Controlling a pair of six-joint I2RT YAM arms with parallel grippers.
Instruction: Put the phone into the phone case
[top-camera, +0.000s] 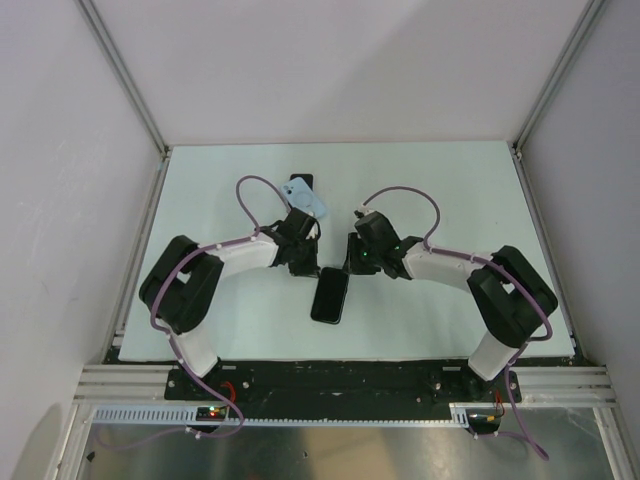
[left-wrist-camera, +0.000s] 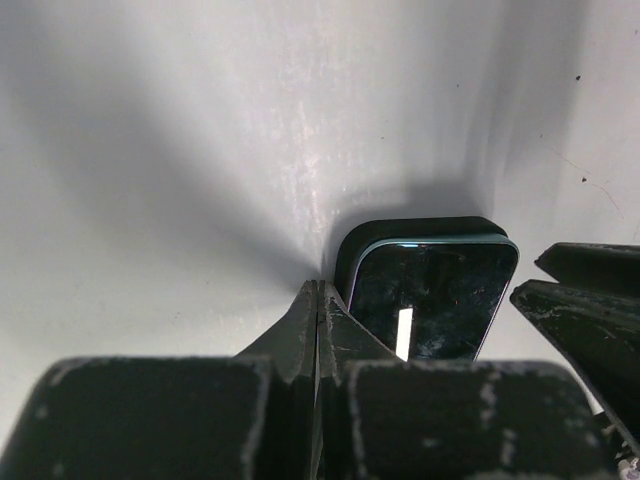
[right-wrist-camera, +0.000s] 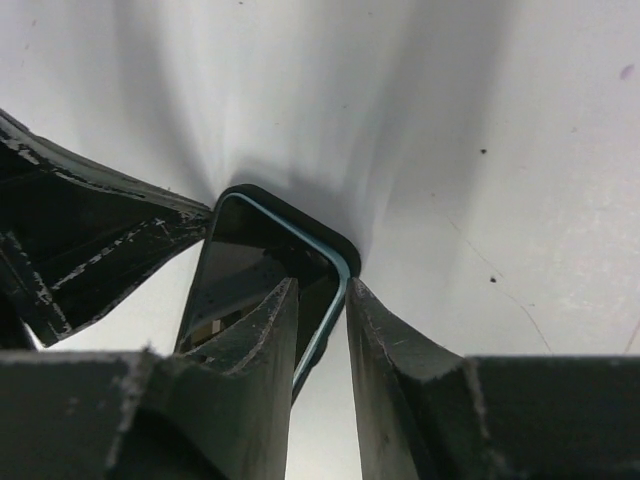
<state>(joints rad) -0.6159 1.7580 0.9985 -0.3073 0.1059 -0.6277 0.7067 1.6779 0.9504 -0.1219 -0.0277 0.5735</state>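
Note:
The phone (top-camera: 330, 295) lies flat at the table's middle, dark screen up with a teal edge (right-wrist-camera: 340, 290). It sits in the black phone case (left-wrist-camera: 420, 228), whose rim shows round its far end. My left gripper (left-wrist-camera: 320, 285) is shut, with its tips down on the table against the case's left corner. My right gripper (right-wrist-camera: 322, 285) stands partly open astride the phone's right edge. One of its fingers (right-wrist-camera: 270, 320) is over the screen and the other is outside the case corner (right-wrist-camera: 345, 250). In the top view both grippers (top-camera: 303, 265) (top-camera: 352, 262) flank the phone's far end.
A light blue flat item (top-camera: 310, 200) lies at the back of the white mat, overlapping a black one (top-camera: 301, 181), just behind the left wrist. Grey walls close in the sides and back. Purple cables loop over both arms.

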